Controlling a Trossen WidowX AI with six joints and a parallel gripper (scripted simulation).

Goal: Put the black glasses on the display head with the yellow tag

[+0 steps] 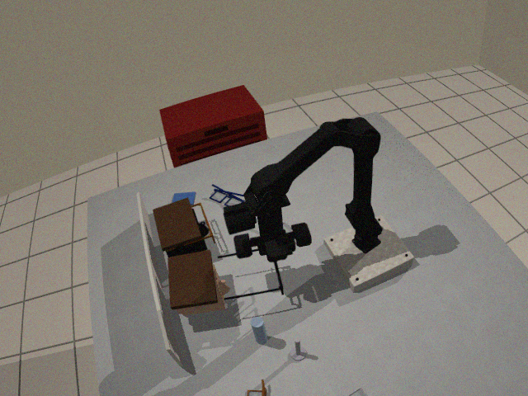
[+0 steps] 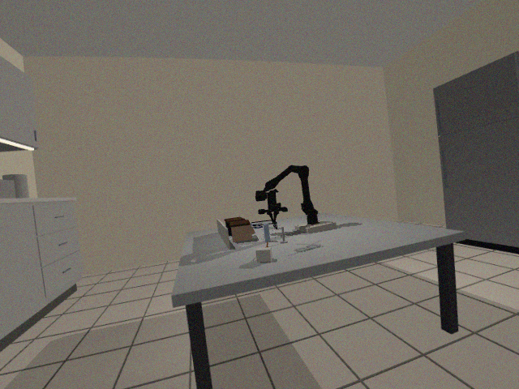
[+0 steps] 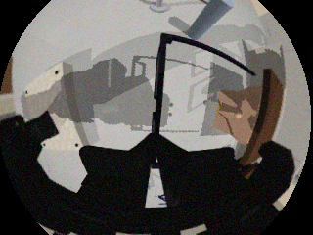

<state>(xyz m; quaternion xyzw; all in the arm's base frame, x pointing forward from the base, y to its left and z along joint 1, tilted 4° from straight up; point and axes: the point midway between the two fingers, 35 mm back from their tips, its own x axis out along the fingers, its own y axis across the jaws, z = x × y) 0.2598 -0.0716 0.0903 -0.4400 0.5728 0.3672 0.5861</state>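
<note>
The black glasses (image 1: 279,276) (image 3: 158,88) are held above the table with both temples pointing toward the heads. My gripper (image 1: 275,258) (image 3: 154,136) is shut on the front of the glasses. The tan display head (image 1: 220,294) (image 3: 237,117), under a brown slab, carries the yellow tag (image 3: 219,109). The glasses' front stands apart from its face. One temple tip appears close to that head; contact cannot be told. The other head (image 1: 204,230) is dark, under its own brown slab, and wears orange glasses (image 1: 206,217). My gripper hides part of the far temple in the top view.
An upright panel (image 1: 149,264) stands behind both heads. A blue cylinder (image 1: 258,331) (image 2: 266,233) (image 3: 210,20) and a small stand (image 1: 298,352) are near the tagged head. Blue glasses (image 1: 220,195) and a blue pad (image 1: 183,197) lie beyond the dark head. A red chest (image 1: 213,119) is farther back.
</note>
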